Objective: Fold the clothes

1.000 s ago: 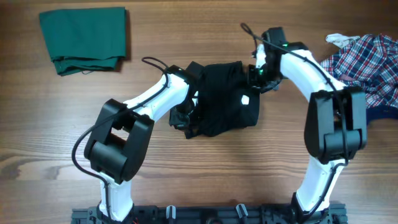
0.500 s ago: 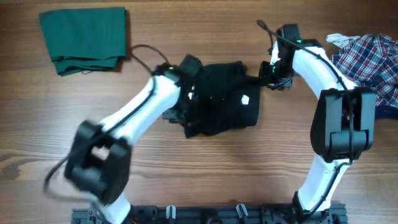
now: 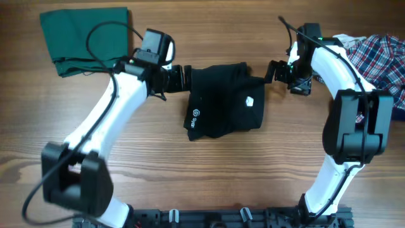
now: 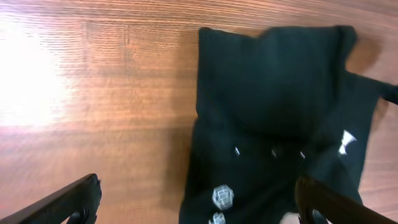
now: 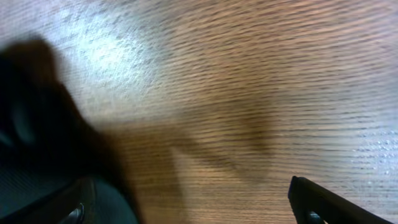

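1. Polo (image 3: 224, 101): black, folded, flat at mid-surface (image 3: 190, 177).
2. Green garment (image 3: 85, 38): folded, far-left corner.
3. Left claw (image 3: 182, 77): fingers apart, at polo's left edge.
4. Right claw (image 3: 271, 71): fingers apart, at polo's upper-right corner.
5. Plaid shirt (image 3: 376, 54): crumpled, right edge.

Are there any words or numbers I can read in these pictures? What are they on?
White print near the left edge of the black shirt: a round logo, then letters that seem to start with "Sy", the rest too small and blurred to read.
Small white chest logo: only a shape, no letters legible.
Nothing else shows any writing.
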Controlling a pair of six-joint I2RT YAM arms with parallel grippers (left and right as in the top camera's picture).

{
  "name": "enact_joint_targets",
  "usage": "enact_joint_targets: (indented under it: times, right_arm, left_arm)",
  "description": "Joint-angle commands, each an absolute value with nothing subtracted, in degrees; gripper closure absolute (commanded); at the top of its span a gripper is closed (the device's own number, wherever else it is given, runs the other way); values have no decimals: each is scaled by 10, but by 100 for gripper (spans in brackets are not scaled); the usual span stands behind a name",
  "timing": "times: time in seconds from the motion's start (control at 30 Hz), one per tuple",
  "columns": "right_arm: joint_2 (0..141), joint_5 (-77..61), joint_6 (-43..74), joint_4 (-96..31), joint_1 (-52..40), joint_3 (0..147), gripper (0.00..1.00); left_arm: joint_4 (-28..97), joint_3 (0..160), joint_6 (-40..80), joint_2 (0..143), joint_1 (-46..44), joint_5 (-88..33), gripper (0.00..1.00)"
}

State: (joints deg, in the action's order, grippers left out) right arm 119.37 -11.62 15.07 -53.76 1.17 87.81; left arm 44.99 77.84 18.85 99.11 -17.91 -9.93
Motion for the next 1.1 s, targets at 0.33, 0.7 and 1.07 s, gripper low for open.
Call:
enact_joint_targets:
  times: [0.33,0.7,1.07]
  right_arm:
    - [1205,-155,136,-562,137,889,0]
    - [1205,-149,154,-544,153,889,0]
    - [1205,-151,150,-539,154,889,0]
  left_arm:
    - [381,777,93,1165,-148,-338,0]
    - [356,777,69,1217,-157,-367,0]
    - [332,777,96,1264,-215,-389,0]
